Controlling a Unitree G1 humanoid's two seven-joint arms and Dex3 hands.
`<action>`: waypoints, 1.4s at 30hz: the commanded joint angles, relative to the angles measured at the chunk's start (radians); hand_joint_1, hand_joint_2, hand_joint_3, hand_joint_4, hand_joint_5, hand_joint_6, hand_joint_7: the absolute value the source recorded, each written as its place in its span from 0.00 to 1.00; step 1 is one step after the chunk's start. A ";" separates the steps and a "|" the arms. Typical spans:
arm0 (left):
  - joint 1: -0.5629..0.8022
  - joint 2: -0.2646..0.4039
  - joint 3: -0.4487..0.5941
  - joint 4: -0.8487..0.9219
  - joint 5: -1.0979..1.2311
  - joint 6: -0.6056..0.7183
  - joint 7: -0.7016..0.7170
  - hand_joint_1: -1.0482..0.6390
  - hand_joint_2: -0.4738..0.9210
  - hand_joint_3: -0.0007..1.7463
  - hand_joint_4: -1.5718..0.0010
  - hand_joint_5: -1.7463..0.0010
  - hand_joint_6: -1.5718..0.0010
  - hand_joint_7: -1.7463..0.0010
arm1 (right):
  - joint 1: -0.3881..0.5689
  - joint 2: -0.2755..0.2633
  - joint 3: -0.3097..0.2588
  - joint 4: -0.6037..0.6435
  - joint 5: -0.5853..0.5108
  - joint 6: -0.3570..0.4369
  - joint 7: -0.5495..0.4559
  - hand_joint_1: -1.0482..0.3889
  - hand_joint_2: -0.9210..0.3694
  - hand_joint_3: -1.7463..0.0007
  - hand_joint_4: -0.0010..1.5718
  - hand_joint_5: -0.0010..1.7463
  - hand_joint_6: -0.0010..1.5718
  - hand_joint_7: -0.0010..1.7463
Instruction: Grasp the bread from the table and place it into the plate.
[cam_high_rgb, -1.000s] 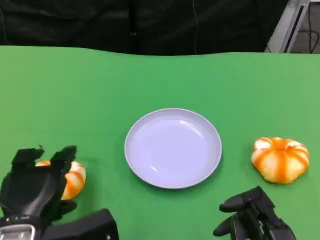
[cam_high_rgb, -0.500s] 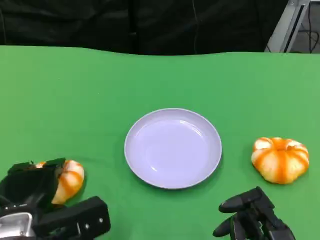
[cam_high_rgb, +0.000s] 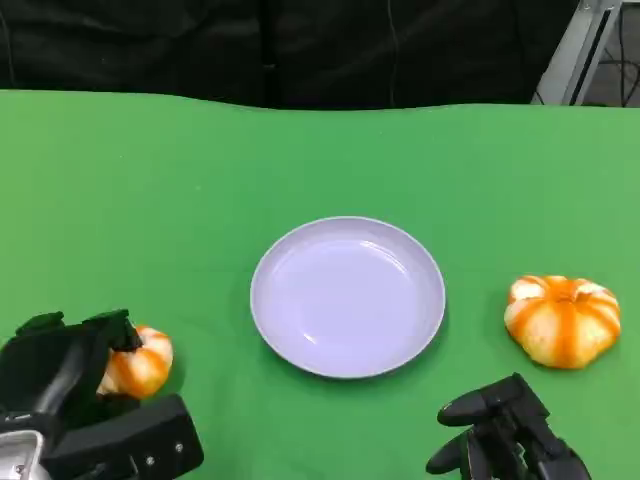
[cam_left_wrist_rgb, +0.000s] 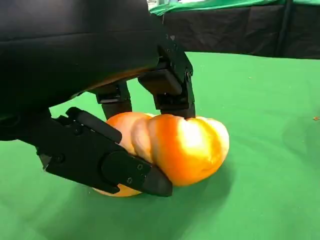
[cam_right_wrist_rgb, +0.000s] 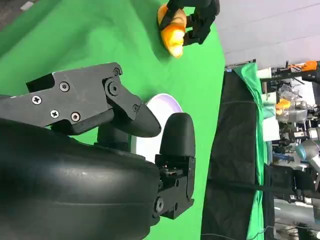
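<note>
Left robot hand grips the bread on the table, left of the plate

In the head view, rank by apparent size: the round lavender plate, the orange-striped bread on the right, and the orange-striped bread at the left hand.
1. Round lavender plate, clearly largest.
2. Orange-striped bread on the right.
3. Orange-striped bread at the left hand: it looks smallest, but the left hand covers part of it, so its rank against the right bread is unsure.

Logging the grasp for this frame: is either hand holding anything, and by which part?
The left hand grips the left bread roll across its sides, fingers over the top and thumb low along its flank. The right hand holds nothing.
</note>
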 joint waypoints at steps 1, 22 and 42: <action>0.011 0.022 -0.004 0.035 -0.008 -0.156 0.207 0.49 0.81 0.40 0.48 0.00 0.53 0.10 | 0.006 -0.001 -0.005 -0.019 0.011 0.010 -0.003 0.56 0.00 0.43 0.11 1.00 0.04 1.00; -0.025 0.036 -0.043 0.117 0.042 -0.345 0.532 0.52 0.58 0.71 0.47 0.00 0.52 0.09 | -0.001 0.001 -0.006 -0.004 0.009 -0.002 -0.001 0.55 0.00 0.44 0.11 1.00 0.03 1.00; -0.316 -0.125 -0.189 0.279 0.086 -0.391 0.598 0.46 0.55 0.85 0.41 0.00 0.52 0.07 | -0.004 0.011 0.008 -0.001 -0.003 0.003 -0.007 0.55 0.00 0.43 0.11 1.00 0.04 1.00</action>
